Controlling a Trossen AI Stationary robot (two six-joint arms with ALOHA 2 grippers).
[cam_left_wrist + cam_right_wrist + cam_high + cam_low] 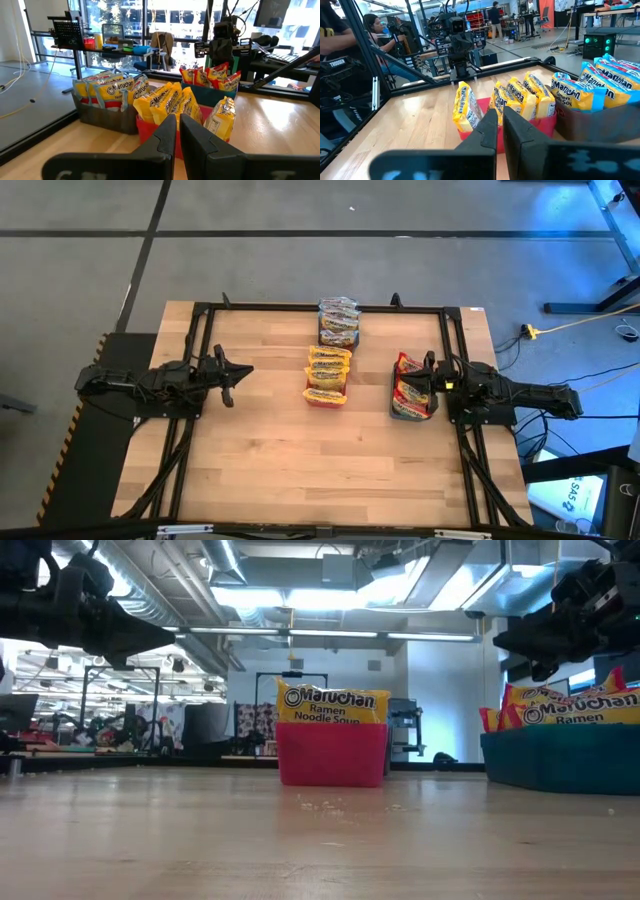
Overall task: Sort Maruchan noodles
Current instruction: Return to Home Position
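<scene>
Maruchan noodles (327, 370) all binned, none loose on the desk (300, 470). Upright rows in a grey bin (338, 343) at the far middle, a red bin (325, 401) just nearer, and a teal bin (410, 417) off to the right.

Left pincer (247, 369) poised over bare wood, well apart from the red bin, closed up and clamped on nothing (only a thin slit showing in the left wrist view). Right pincer (422, 384) likewise together and empty, hanging over the teal bin's inner side, above its packs.

Judged from that: sorting done, only the retreat to rest left.

Key relation for that retreat: teal bin directly below the right pincer, with a row of packs running from near side to far side, crosswise to the arm's line of reach. Best to lift first, then draw straight back outward, clear of the pack tops. No such worry on the left, with nothing close by.
</scene>
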